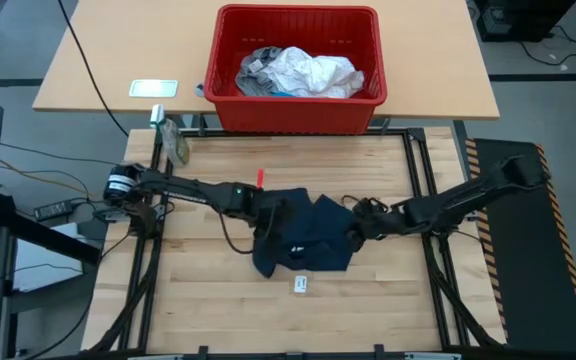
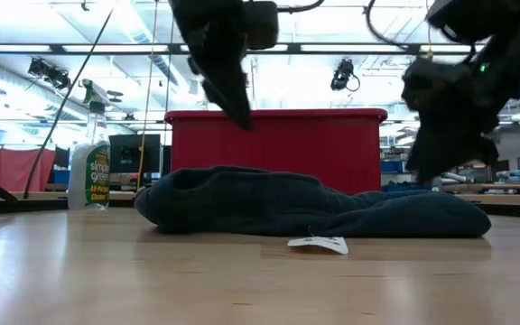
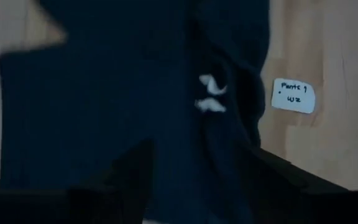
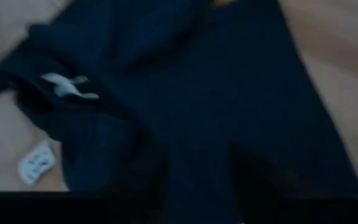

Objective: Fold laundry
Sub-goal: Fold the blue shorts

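The laundry in front of me is a dark navy garment [image 1: 306, 238] lying crumpled on the wooden table [image 1: 218, 310], with its bulk near the table's middle. More laundry, white and grey [image 1: 298, 72], sits in the red basket [image 1: 296, 110] beyond the far edge. My left gripper [image 1: 271, 215] hangs open above the garment's left part, clear of it in the low view [image 2: 240, 117]. My right gripper [image 1: 351, 232] stands open just over the garment's right part [image 2: 427, 171]. A small white mark [image 3: 210, 94] shows on the cloth.
A white handwritten tag [image 1: 300, 285] lies on the table just near of the garment [image 3: 293, 95]. A green spray bottle [image 1: 175, 143] stands at the far left corner. A pale flat object [image 1: 153, 88] lies on the far table beside the basket.
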Controlling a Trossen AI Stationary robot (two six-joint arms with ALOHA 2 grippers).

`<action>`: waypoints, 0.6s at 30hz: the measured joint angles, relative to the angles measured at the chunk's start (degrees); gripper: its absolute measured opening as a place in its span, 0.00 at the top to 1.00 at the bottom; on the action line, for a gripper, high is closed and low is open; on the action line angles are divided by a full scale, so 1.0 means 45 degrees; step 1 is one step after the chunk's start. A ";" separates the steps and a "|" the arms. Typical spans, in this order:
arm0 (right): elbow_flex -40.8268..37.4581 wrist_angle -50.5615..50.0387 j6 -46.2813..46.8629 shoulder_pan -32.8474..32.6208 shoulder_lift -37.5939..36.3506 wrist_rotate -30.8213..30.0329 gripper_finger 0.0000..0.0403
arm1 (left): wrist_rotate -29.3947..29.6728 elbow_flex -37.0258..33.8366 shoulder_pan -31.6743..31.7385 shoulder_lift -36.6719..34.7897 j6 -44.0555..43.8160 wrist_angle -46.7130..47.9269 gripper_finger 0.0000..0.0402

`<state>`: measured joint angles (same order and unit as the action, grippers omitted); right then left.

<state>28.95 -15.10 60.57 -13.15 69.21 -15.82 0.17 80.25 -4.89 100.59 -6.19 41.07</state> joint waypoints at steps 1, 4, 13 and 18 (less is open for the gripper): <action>0.0000 0.0087 0.0332 0.0000 0.0382 0.0015 0.61 | -0.0017 -0.0003 0.0080 0.0151 0.0458 -0.0208 0.45; -0.0005 0.0617 0.1251 0.0013 0.1279 0.0096 0.63 | -0.0271 -0.0005 0.0478 0.0666 0.0925 -0.1088 0.48; 0.0066 0.1007 0.4260 0.0107 0.3141 -0.1026 0.68 | -0.2793 -0.0005 0.0716 0.2211 0.1172 -0.4261 0.54; 0.0053 0.1044 0.6291 0.0126 0.3689 -0.2527 0.69 | -0.2830 -0.0005 0.0318 0.2885 0.0222 -0.4870 0.54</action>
<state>29.19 -10.40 88.88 -12.58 85.81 -27.19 -12.57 80.23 -3.45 113.57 -5.19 19.16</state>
